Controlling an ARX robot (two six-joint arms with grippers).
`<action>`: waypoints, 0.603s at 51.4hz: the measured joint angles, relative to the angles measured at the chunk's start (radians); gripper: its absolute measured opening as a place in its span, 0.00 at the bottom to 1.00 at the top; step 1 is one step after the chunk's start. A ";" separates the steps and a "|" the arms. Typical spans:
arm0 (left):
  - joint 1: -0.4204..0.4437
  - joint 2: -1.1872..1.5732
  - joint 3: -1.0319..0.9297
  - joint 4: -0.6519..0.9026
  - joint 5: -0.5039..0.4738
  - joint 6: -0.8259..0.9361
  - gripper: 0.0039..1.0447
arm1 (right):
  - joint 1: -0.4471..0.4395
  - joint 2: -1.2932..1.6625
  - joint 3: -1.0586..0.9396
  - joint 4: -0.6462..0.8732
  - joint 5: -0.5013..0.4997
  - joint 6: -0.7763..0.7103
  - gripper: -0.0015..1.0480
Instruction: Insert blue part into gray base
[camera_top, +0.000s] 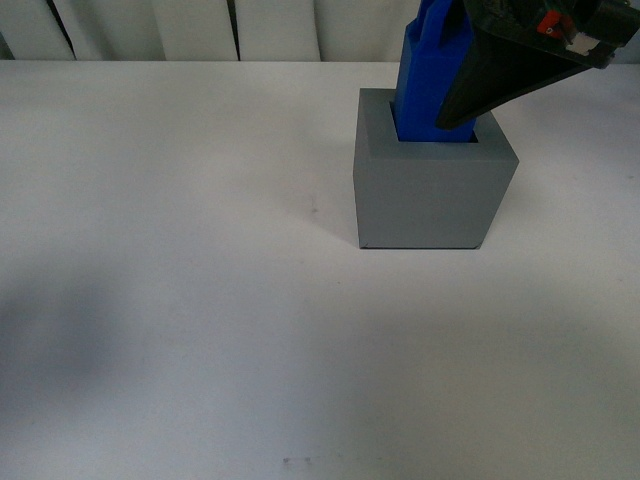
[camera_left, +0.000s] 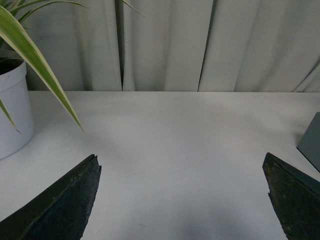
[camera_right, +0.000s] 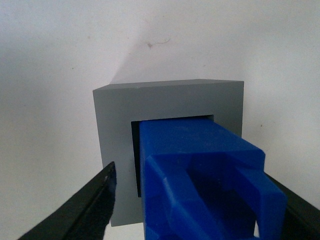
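The blue part (camera_top: 420, 80) stands upright with its lower end inside the square socket of the gray base (camera_top: 435, 195), just right of the middle of the white table. In the right wrist view the blue part (camera_right: 200, 165) fills the socket of the gray base (camera_right: 165, 102), with its loop handle towards the camera. My right gripper (camera_right: 195, 182) is open, its fingers (camera_right: 95, 200) on either side of the blue part with a gap showing at one side. One dark finger (camera_top: 490, 70) shows in the front view. My left gripper (camera_left: 180, 157) is open and empty over bare table.
A white plant pot (camera_left: 12, 110) with long green leaves stands at the table's edge in the left wrist view. Pale curtains (camera_left: 165, 45) hang behind the table. A corner of the gray base (camera_left: 311, 142) shows at that view's edge.
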 joint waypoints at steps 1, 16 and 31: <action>0.000 0.000 0.000 0.000 0.000 0.000 0.94 | 0.000 0.000 0.002 0.000 -0.006 0.003 0.76; 0.000 0.000 0.000 0.000 0.000 0.000 0.94 | -0.010 -0.047 0.010 0.002 -0.088 0.034 0.93; 0.000 0.000 0.000 0.000 0.000 0.000 0.94 | -0.105 -0.290 -0.128 0.114 -0.276 0.086 0.93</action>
